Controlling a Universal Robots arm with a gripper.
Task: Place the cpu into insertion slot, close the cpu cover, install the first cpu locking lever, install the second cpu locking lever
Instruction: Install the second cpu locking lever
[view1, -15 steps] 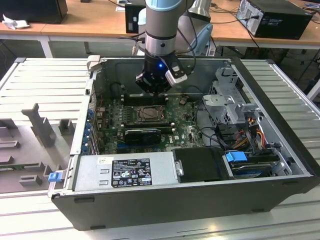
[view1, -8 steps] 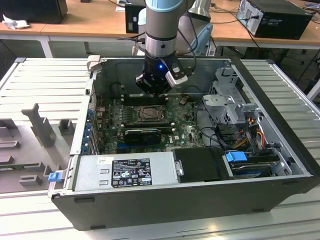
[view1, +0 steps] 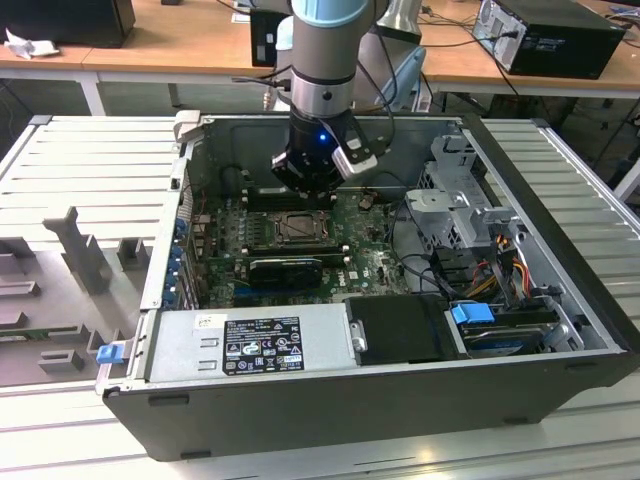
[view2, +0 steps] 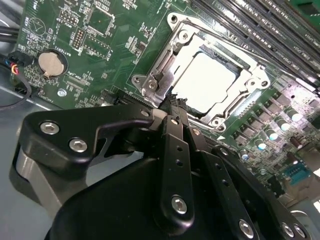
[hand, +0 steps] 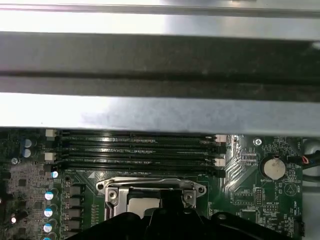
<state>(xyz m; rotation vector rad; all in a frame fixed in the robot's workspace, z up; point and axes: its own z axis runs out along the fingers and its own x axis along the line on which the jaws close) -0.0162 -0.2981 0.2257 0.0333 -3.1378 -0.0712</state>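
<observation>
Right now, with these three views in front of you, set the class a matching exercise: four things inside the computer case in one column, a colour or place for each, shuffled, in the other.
Things:
1. cpu
2. cpu cover
3. coin battery
4. memory slots

Descriptions:
A. long black parallel strips beside the socket
B. round silver disc on the green board
C. pale square face seen through the frame's window
D. silvery metal frame lying around the chip

Pairs: 1-C, 2-D, 3-B, 4-A
</observation>
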